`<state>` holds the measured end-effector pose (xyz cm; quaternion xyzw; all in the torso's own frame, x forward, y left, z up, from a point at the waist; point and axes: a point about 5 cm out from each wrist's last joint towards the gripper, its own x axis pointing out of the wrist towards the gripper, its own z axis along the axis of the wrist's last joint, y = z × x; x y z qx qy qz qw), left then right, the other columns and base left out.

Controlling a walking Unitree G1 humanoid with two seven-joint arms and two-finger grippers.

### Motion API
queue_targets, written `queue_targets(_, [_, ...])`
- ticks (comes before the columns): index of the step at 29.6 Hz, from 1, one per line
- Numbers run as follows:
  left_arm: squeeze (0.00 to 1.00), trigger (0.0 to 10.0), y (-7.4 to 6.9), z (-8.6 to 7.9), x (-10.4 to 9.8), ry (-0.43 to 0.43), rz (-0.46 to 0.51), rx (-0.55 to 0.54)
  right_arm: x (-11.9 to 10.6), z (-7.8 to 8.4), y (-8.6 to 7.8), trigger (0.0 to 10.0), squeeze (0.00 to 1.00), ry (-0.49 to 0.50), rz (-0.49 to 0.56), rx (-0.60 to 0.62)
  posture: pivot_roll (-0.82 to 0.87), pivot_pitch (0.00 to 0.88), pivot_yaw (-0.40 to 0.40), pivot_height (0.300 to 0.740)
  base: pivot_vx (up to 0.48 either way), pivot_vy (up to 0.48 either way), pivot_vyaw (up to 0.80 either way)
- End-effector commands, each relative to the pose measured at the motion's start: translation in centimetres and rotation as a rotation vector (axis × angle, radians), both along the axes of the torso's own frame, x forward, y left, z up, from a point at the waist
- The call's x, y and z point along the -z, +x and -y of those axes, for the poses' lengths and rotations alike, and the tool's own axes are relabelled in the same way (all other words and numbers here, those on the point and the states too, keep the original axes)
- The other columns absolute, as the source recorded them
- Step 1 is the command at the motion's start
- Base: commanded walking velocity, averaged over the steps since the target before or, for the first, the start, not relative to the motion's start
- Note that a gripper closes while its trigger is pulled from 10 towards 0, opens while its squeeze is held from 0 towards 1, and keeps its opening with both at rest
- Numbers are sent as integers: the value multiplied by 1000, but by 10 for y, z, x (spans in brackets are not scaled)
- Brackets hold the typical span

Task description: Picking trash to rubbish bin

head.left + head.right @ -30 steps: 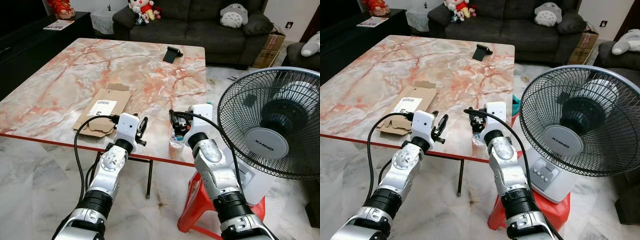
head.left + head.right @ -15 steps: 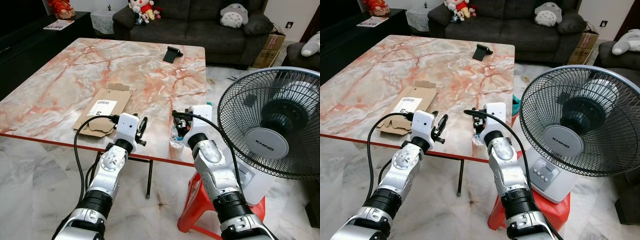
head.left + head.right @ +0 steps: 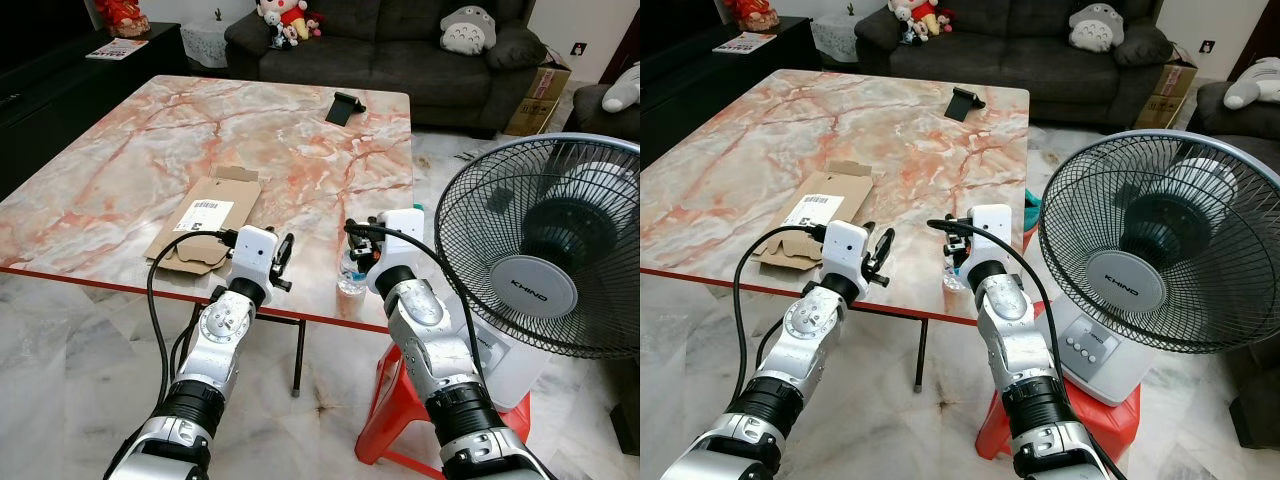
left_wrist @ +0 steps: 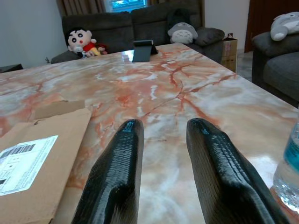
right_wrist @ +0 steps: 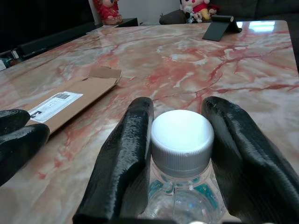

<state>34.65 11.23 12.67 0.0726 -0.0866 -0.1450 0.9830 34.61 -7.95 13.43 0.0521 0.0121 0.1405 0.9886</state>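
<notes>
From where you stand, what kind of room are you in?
Most likely a home living room: a dark grey fabric sofa with soft toys on it, a large pink-veined marble table, and a white standing fan on a red plastic stool.

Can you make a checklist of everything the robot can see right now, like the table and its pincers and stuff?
Surface: marble table, pink and white, robot at its near edge.
Job's things: plastic bottle with white cap upright near the table edge; flat cardboard with a label lies on the table.
Clutter: black phone stand at the far side.
Grippers: right pincer, a finger on each side of the bottle's cap; left pincer open over the table, holding nothing.
Cables: black cable looping along the left arm, another on the right arm.
Surroundings: fan on a red stool, dark sofa with soft toys.
</notes>
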Motion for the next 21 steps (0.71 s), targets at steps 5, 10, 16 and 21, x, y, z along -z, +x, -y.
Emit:
queue_targets(5, [0,10000,5,-9,-10,-39,33,-85,-28,1,6,0,0,62,144,47,-35,36,-2,740,0,0,0])
queue_targets(10, [0,10000,6,-14,-17,-70,71,-135,-50,11,7,10000,0,113,280,114,-35,27,3,740,0,0,0])
queue_targets(16, [0,10000,7,-20,-22,-69,101,-176,-52,10,3,10000,0,128,330,104,-37,22,5,740,0,0,0])
queue_targets(21, [0,10000,6,-22,-23,-81,109,-197,-47,8,-1,10000,0,124,339,89,-36,19,5,740,-58,0,0])
